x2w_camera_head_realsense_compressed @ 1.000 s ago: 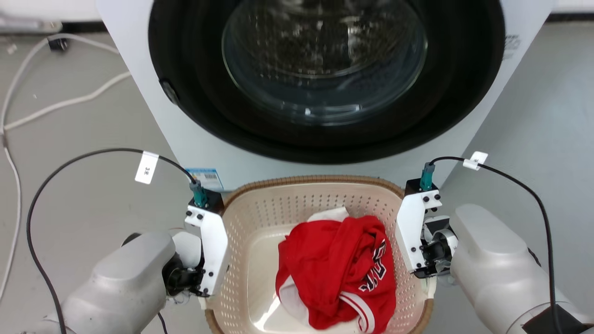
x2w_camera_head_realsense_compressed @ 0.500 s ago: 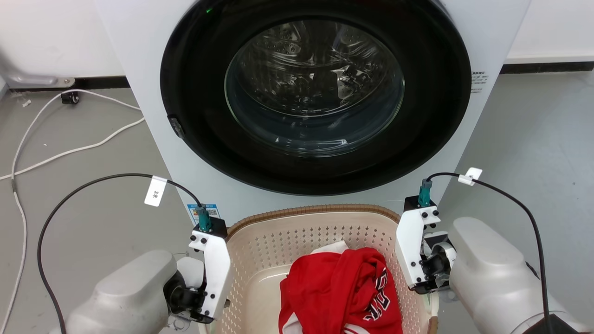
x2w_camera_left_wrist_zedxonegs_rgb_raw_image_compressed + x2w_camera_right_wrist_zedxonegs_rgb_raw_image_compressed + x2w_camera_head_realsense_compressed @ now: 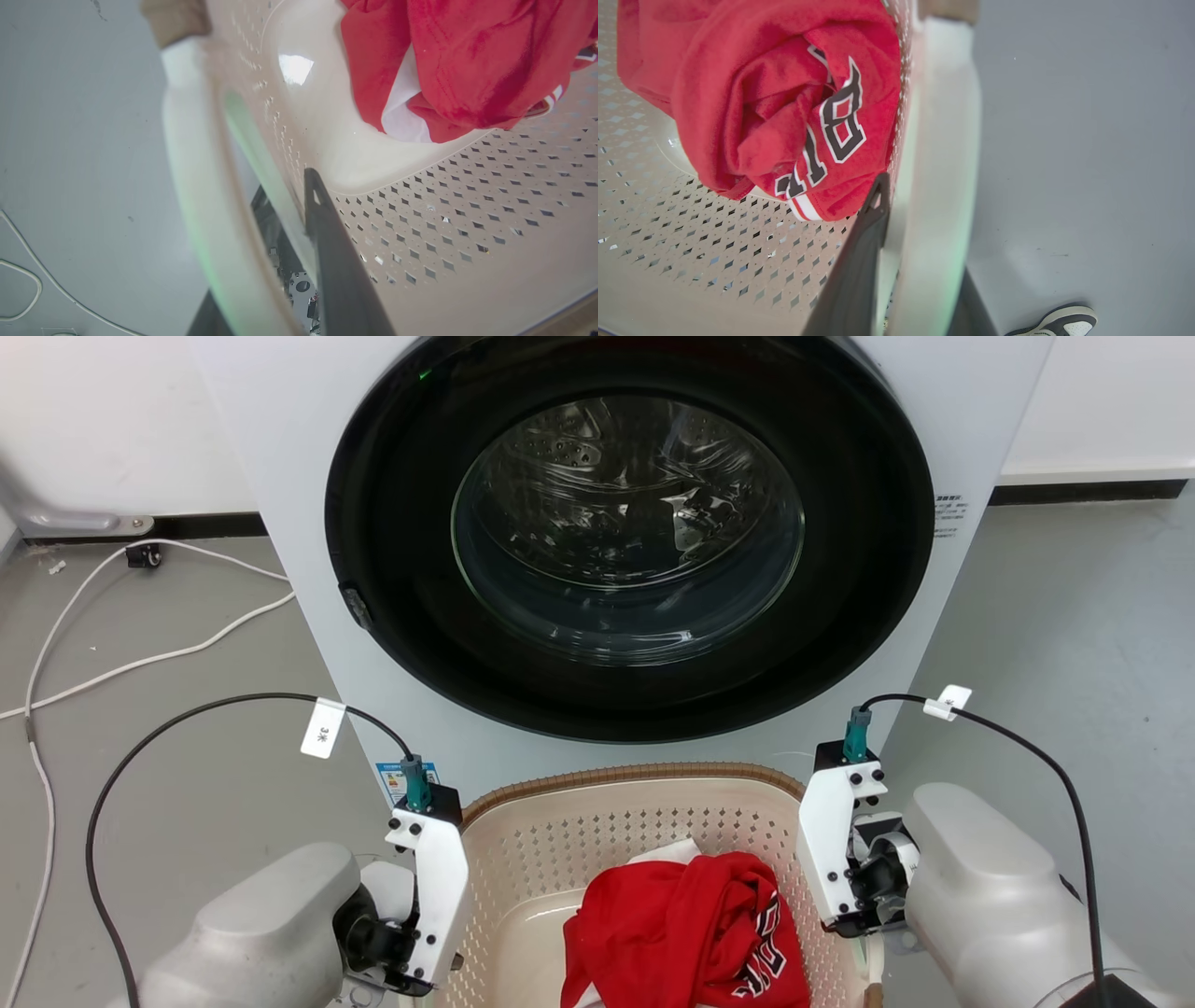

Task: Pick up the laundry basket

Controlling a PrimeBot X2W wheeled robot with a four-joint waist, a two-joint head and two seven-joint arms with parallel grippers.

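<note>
The laundry basket point(image 3: 635, 773), cream perforated plastic with a brown woven-look rim, hangs between my two arms in front of the washer. A crumpled red jersey point(image 3: 681, 933) lies in it. In the left wrist view my left gripper point(image 3: 287, 196) is shut on the basket's white side handle point(image 3: 196, 186), one finger inside the wall point(image 3: 444, 224) and one outside. On the other side my right gripper point(image 3: 920, 205) is shut the same way on the other white handle point(image 3: 938, 140), next to the jersey point(image 3: 761, 93). In the head view the white wrist brackets hide the fingers.
The white washing machine point(image 3: 271, 448) with its round dark door point(image 3: 625, 541) stands directly behind the basket. White cables point(image 3: 140, 663) trail over the grey floor at the left. A person's shoe point(image 3: 1055, 322) stands on the floor at the right wrist view's lower right.
The head camera has tilted up: washer, basket and arms sit lower in the picture. Both grippers keep their hold on the handles, and the jersey has not shifted in the basket.
</note>
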